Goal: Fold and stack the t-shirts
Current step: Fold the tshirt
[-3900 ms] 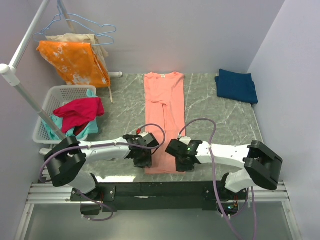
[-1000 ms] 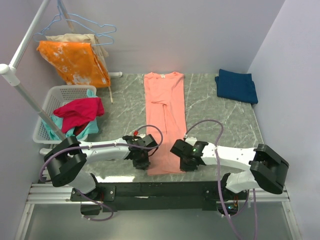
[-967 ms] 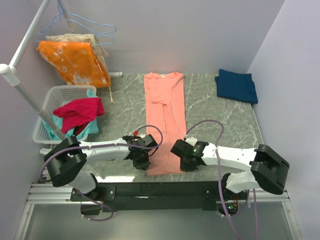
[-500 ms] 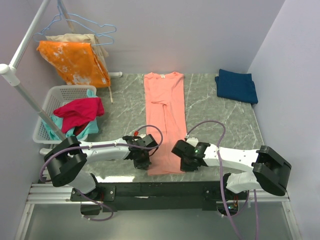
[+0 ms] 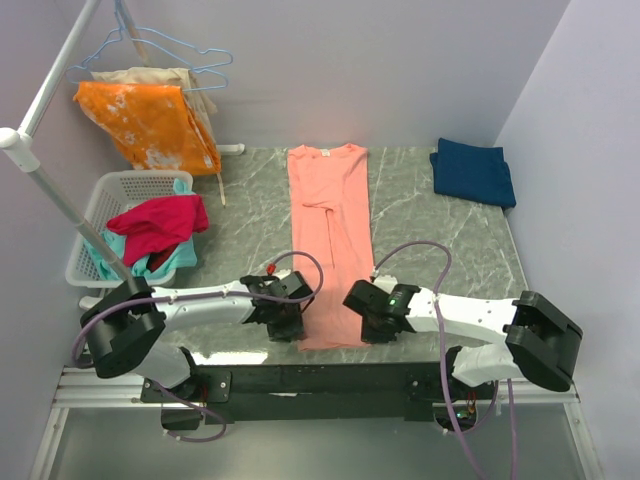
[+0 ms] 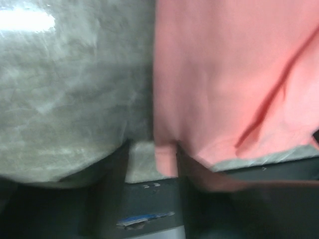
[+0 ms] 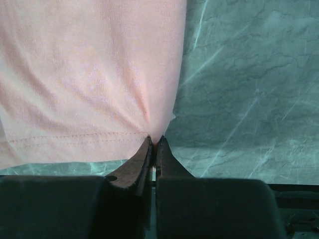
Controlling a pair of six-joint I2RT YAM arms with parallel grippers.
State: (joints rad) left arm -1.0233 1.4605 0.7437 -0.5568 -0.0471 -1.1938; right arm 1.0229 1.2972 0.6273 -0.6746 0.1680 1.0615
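Note:
The salmon-pink t-shirt (image 5: 328,240) lies on the grey marble table (image 5: 440,240), folded into a long strip running from the back to the near edge. The navy t-shirt (image 5: 473,172) lies folded at the back right. My right gripper (image 5: 371,326) is at the strip's near right corner; the right wrist view shows it (image 7: 155,142) shut on the pink shirt (image 7: 89,74) at its hem corner. My left gripper (image 5: 287,322) is at the near left corner. The blurred left wrist view shows it (image 6: 152,159) open, with the pink shirt's (image 6: 224,74) corner between the fingers.
A white basket (image 5: 110,190) at the left holds a magenta-red garment (image 5: 155,225) and a teal cloth. An orange white-blotched cloth (image 5: 150,120) hangs on a rack at the back left, whose pole (image 5: 60,205) slants over the basket. The shirt's hem lies at the table's near edge.
Since 3.9 s ago the right gripper has moved a little to the right. In the last second the left arm shifted slightly; the right gripper hardly moved.

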